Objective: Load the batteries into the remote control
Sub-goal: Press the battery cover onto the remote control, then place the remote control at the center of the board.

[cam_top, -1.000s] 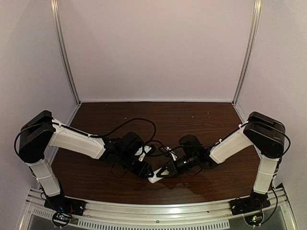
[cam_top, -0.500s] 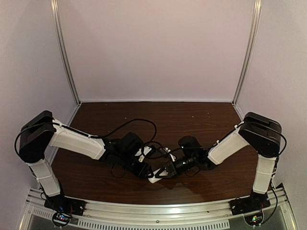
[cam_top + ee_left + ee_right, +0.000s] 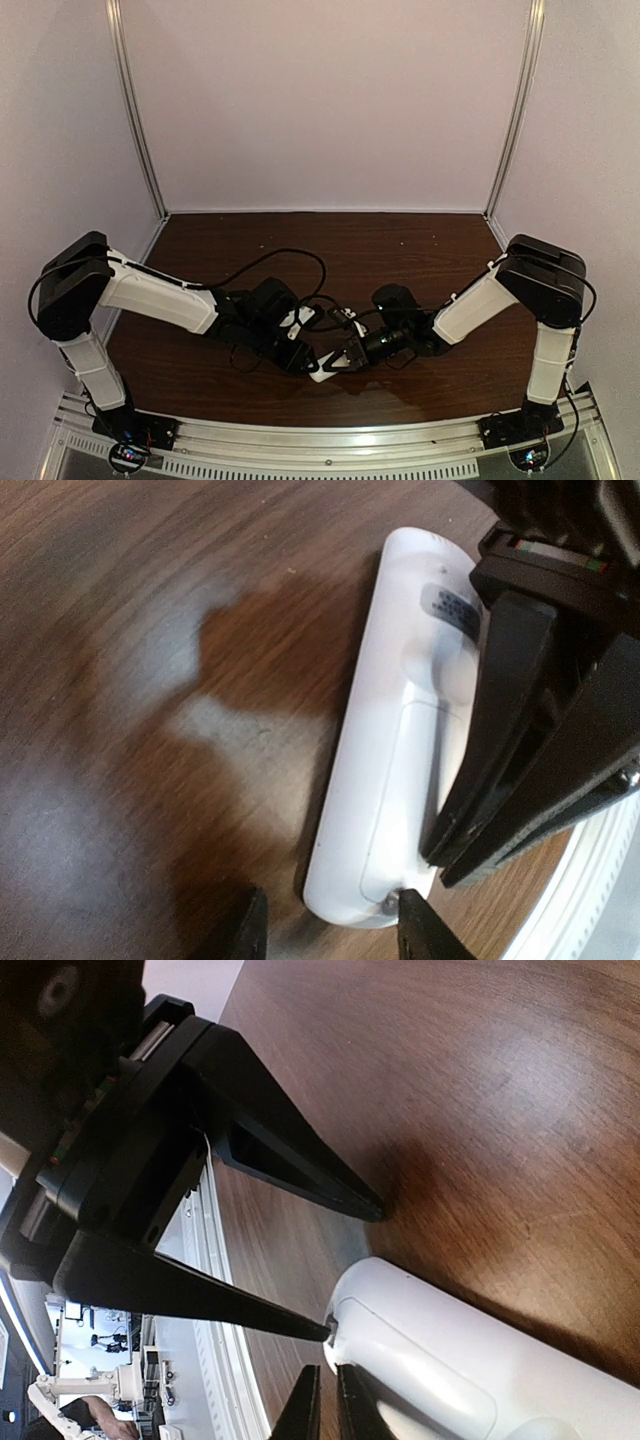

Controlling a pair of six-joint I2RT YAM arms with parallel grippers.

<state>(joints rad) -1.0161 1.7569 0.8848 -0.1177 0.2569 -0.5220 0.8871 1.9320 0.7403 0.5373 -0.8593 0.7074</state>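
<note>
The white remote control (image 3: 324,373) lies back-side up on the dark wooden table near its front edge, with the battery cover closed on it (image 3: 400,750). My left gripper (image 3: 335,930) is open and straddles the remote's end. One of its fingertips (image 3: 300,1328) touches the latch notch at the cover's edge. My right gripper (image 3: 322,1405) is shut and empty, its tips right next to the same end of the remote (image 3: 450,1360). Its black fingers (image 3: 510,750) point toward the remote's end. The batteries are out of view.
Black cables (image 3: 290,262) loop on the table behind the two wrists. A metal rail (image 3: 330,442) runs along the near edge just beyond the remote. White enclosure walls stand at the back and sides.
The right arm has edged slightly left toward the remote. The left arm and the remote stay where they were.
</note>
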